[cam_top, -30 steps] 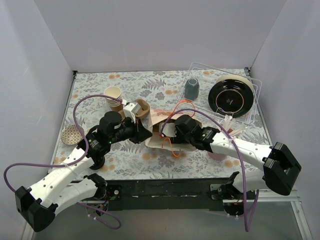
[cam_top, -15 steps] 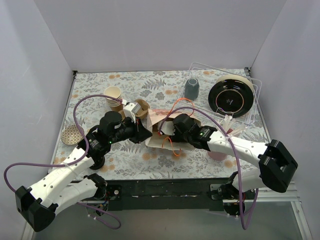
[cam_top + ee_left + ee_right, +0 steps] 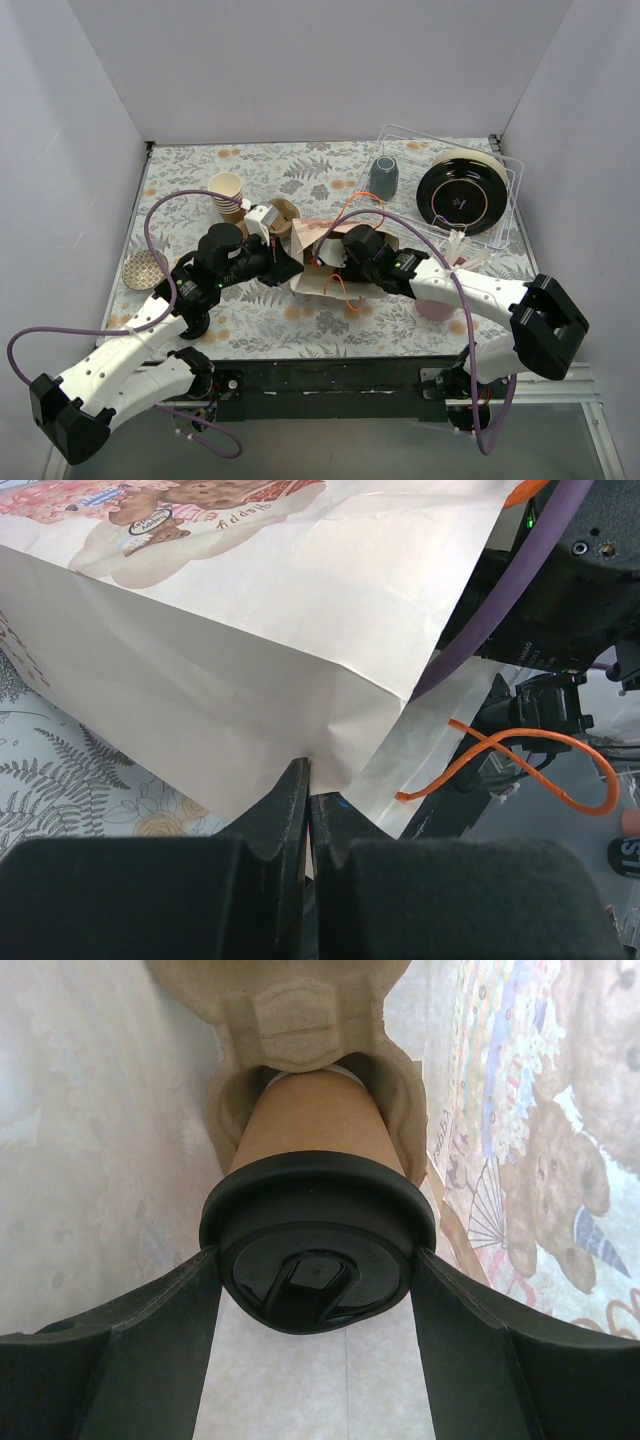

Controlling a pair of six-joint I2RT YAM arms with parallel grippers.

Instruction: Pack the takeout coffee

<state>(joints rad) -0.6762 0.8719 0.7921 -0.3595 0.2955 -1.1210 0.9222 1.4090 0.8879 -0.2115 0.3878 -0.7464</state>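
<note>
left tool (image 3: pixel 308 820) pinches paper bag (image 3: pixel 250 630) edge to steady it; right tool (image 3: pixel 318 1280) clamps takeout coffee (image 3: pixel 315 1150) lid, cup seated in pulp carrier (image 3: pixel 300 1010).

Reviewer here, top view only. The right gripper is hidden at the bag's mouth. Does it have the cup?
Observer: Yes. In the right wrist view, the right gripper touches both sides of the black lid on the cup.
Operator: Is the cup on its own?
Observer: No. Its far end sits in a pocket of a moulded pulp carrier.
Operator: What is the left gripper doing?
Observer: In the left wrist view, the left gripper is shut on a fold of the bag.
</note>
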